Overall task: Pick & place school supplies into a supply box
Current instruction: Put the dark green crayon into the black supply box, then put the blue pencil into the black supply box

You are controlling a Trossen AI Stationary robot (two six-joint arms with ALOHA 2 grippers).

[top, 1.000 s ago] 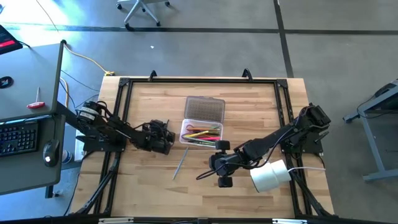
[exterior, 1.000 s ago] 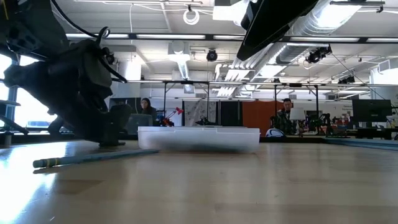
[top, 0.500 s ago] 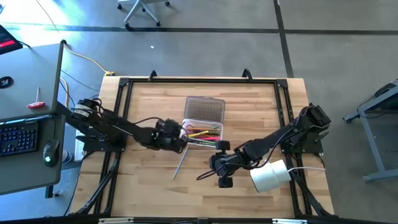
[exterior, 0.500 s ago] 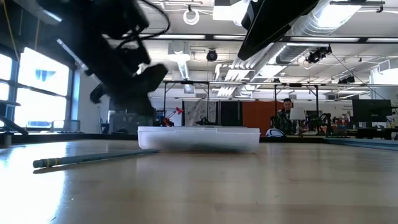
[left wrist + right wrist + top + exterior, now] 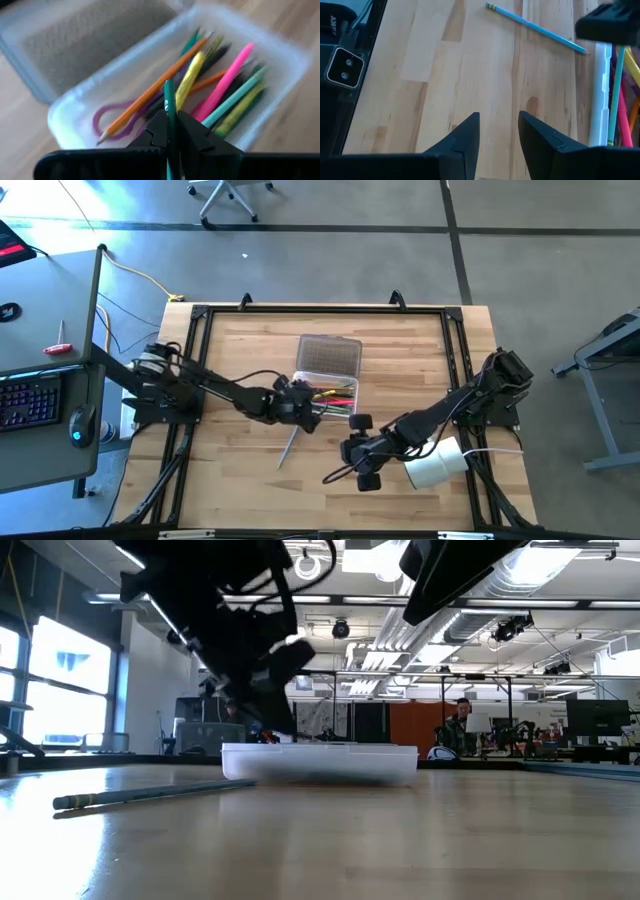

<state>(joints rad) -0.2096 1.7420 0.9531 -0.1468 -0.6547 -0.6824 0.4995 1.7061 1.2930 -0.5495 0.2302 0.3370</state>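
The clear supply box [image 5: 325, 396] lies open mid-table, its dotted lid [image 5: 329, 357] folded back toward the far edge. Inside are several pens and pencils [image 5: 220, 90] and purple-handled scissors [image 5: 112, 116]. My left gripper [image 5: 303, 407] hovers at the box's left end, shut on a green pen [image 5: 170, 107]. One blue pencil [image 5: 290, 445] lies flat on the table near the box, also seen in the right wrist view [image 5: 535, 27] and the low view [image 5: 150, 795]. My right gripper [image 5: 498, 131] is open, above bare table right of the pencil. My left gripper pinches the green pen's shaft [image 5: 170, 125] between its two fingers. The pen runs along the fingers and sticks out ahead of them. It is lifted clear, its free end [image 5: 168, 86] over the box's contents.
A white cylindrical roll [image 5: 432, 463] lies by the right arm, toward the near right corner. A black frame [image 5: 320, 309] borders the table. Bare wood lies along the near side. People sit far off in the room [image 5: 460, 725].
My left gripper has risen from the table and moved right to the box's left end, staying shut on the green pen. My right gripper has shifted a little toward the near edge. The blue pencil and the box have stayed in place.
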